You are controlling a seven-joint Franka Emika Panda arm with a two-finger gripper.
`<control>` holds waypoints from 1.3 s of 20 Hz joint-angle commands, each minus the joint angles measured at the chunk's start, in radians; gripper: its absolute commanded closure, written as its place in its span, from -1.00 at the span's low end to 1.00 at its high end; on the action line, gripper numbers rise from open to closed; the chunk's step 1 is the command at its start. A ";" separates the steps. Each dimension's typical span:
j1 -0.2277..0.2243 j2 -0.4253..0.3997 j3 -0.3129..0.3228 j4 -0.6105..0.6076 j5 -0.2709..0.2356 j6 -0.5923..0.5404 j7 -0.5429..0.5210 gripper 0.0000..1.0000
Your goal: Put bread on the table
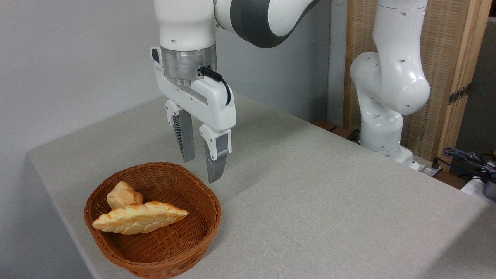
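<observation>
Gripper [201,168] empty, jaws parted, hanging above basket's [128,261] far rim. Bread [140,218] lies inside basket, leaning on small roll [123,195]. Loaf looks light, rigid, thin at tips; best grasp across braided middle. Table [310,201] beside basket free for placing.

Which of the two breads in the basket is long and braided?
The flat golden braided loaf with pointed ends, lying in front; the small pale chunky roll behind it is short.

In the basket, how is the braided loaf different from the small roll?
The braided loaf is long and flat with pointed ends; the small roll is short and chunky. The loaf is golden and lies in front; the roll is paler and sits behind it, touching it. Both lie in the wicker basket.
</observation>
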 commanded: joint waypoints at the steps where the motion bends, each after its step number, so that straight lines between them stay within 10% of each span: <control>1: -0.005 -0.001 0.013 0.040 -0.013 -0.087 0.016 -1.00; 26: -0.007 0.011 0.011 0.046 -0.002 -0.074 0.020 -1.00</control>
